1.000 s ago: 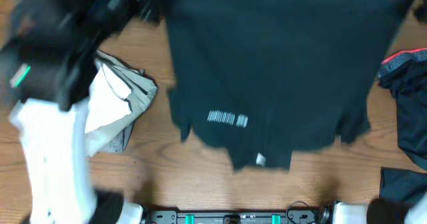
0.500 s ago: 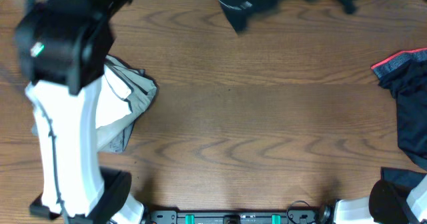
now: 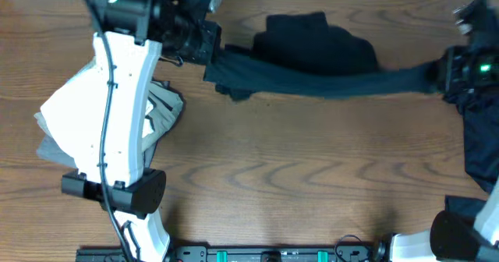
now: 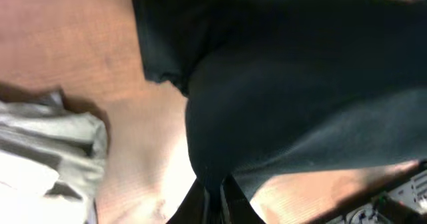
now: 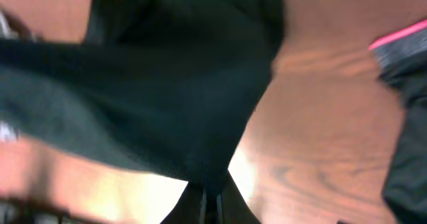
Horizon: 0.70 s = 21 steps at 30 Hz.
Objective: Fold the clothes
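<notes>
The dark garment point(image 3: 327, 67) is a soft, matte, blue-black knit. It is stretched into a long band across the far part of the table point(image 3: 296, 168), and it sags slightly in the middle. A rumpled mound of the same cloth lies on the wood behind the band.

My left gripper point(image 3: 209, 55) is clamped on the band's left end, where the fabric bunches into short folds. In the left wrist view my fingers point(image 4: 200, 201) are pressed together with the cloth pinched between them.

My right gripper point(image 5: 210, 201) pinches the right end in the same way. That view is blurred, so the grip appears closed on the cloth, but I cannot see the exact contact.

The table is brown wood-grain laminate, smooth, with a faint sheen and long wavy grain lines.

A heap of light clothes point(image 3: 168, 110), grey and white and creased, lies near the left side under my left arm and well apart from the band. A second dark garment with a red-pink trim point(image 3: 479, 149) lies at the right edge.

A pale strip runs beyond the table's far edge.
</notes>
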Each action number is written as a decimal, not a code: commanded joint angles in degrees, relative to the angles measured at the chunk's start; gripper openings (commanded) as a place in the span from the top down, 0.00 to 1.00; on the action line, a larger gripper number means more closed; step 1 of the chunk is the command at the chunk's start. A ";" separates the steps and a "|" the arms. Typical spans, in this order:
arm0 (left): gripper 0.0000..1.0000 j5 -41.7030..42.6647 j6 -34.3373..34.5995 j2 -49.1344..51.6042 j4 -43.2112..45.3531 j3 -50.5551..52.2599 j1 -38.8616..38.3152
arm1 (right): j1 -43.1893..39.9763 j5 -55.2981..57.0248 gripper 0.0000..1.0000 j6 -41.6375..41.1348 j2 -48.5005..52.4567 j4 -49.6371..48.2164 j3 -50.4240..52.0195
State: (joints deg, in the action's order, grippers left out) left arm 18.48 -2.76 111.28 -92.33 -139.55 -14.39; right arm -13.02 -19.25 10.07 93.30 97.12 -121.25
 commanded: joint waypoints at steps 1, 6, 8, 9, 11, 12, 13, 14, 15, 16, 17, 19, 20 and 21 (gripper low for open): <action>0.94 -0.57 1.40 -2.12 -4.46 -0.20 0.33 | 1.40 0.83 0.94 3.32 0.02 -0.39 3.98; 0.94 -0.52 3.74 -2.43 -4.46 -0.15 0.31 | 1.42 1.38 0.98 3.30 0.04 -1.51 6.43; 0.94 -0.52 4.22 -2.91 -4.48 -0.15 0.15 | 1.42 2.64 0.98 3.30 0.02 -1.49 6.40; 0.94 -0.57 4.37 -3.23 -4.46 -0.15 0.17 | 1.42 3.32 0.97 3.30 0.02 -1.49 6.40; 0.94 -1.42 4.37 -3.63 -4.46 -0.15 0.17 | 1.42 3.61 0.99 3.26 0.02 -1.70 6.40; 0.94 -1.90 4.35 -3.72 -4.46 -0.15 0.20 | 1.42 3.56 0.99 2.82 0.02 -2.12 6.40; 0.94 -2.60 4.37 -3.72 -4.44 -0.15 0.20 | 1.42 3.56 0.99 1.97 0.02 -2.86 6.43; 0.94 -2.93 4.35 -3.69 -4.44 -0.15 0.17 | 1.42 3.28 0.99 0.74 0.02 -4.11 6.43; 0.94 -2.84 4.37 -3.65 -4.44 -0.15 0.17 | 1.42 2.36 0.99 0.11 0.02 -5.40 6.40; 0.94 -2.86 4.35 -3.67 -4.46 -0.17 0.11 | 1.46 0.83 0.99 0.07 0.02 -6.75 6.40; 0.94 -3.06 4.24 -3.87 -4.46 -0.17 -0.11 | 1.46 -0.90 0.99 0.07 -0.04 -8.13 6.36; 0.94 -3.89 3.45 -4.83 -3.69 -0.17 -0.33 | 1.46 -3.15 0.99 0.02 -0.42 -10.40 5.90; 0.94 -4.90 3.45 -5.64 -3.15 -0.20 -0.52 | 1.46 -3.34 0.99 -0.50 -0.81 -11.47 5.44; 0.94 -6.25 3.45 -6.86 -2.51 -0.33 -0.83 | 1.44 -3.30 0.99 -1.66 -1.40 -12.44 4.74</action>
State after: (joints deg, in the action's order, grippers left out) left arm 15.84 0.86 108.27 -92.27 -139.04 -14.63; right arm -11.94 -19.70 10.59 93.67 85.89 -115.02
